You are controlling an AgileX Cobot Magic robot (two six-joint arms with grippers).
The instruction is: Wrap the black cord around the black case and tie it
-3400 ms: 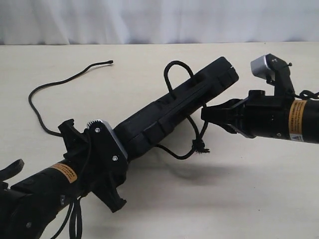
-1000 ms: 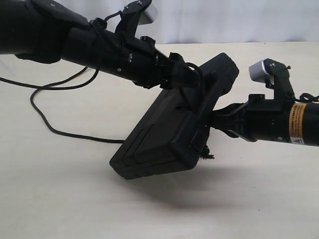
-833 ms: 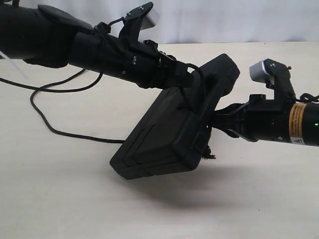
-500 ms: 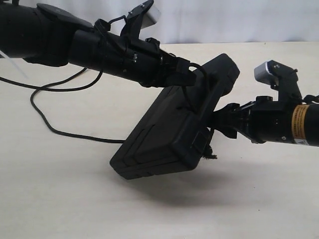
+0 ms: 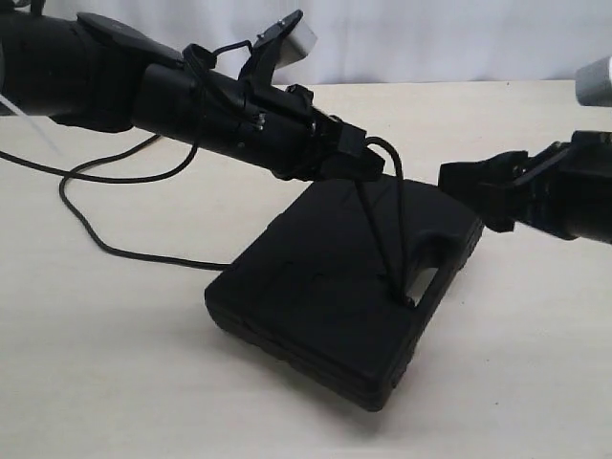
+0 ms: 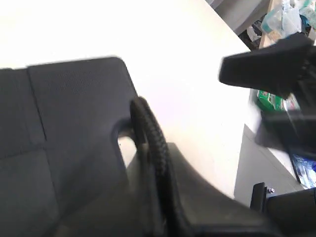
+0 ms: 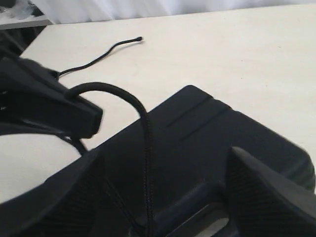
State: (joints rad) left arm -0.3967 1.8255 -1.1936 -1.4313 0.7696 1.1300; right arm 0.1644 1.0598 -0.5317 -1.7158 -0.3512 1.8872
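Observation:
The black case lies flat on the table, its handle slot towards the right arm. My left gripper hovers just above the case's far edge, shut on a loop of the black cord. From there two strands run down into the handle slot. In the left wrist view the cord sits pinched between the fingers over the case. My right gripper hangs open to the right of the case and holds nothing. Its fingers straddle the view of the case and cord.
The rest of the cord trails over the table to the left, and its free end lies at the far side. A pale curtain backs the table. The left arm reaches in from the upper left.
The case was held tilted up off the table; now it lies flat. My right gripper has let go of it and drawn back to the right. The left gripper still holds the cord loop.

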